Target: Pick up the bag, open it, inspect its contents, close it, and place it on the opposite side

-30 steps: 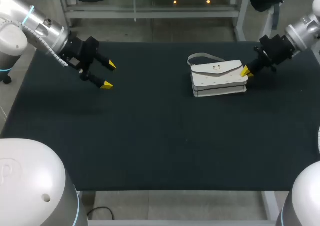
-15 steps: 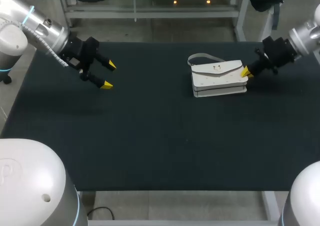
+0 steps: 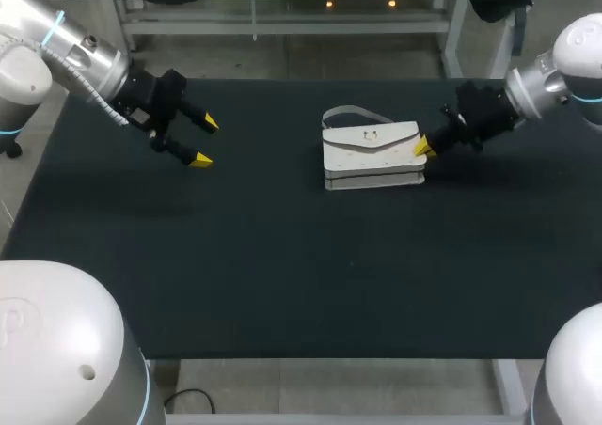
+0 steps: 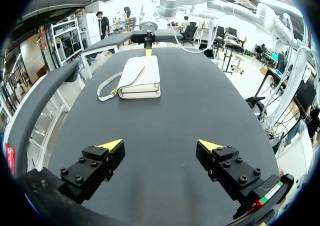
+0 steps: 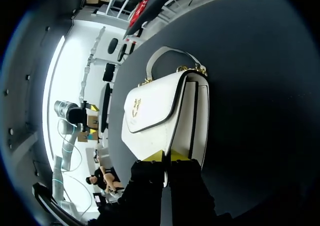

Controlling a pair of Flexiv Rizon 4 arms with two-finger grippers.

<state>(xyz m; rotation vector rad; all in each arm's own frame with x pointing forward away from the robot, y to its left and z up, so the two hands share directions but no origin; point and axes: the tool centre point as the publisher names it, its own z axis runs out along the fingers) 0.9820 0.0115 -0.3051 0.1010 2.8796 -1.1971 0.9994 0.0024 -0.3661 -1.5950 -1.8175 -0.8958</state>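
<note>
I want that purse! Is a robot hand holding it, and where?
The left hand is open, empty. The right hand, tips shut, touches the bag at its end; whether it pinches the edge cannot be told.

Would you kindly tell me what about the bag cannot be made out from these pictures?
Contents of the bag: its flap is shut in every view.
Bag's underside: flat against the table, all views.
Contact of the right gripper with the bag: too small in head and left wrist views; in the right wrist view, the gripper itself covers it.
</note>
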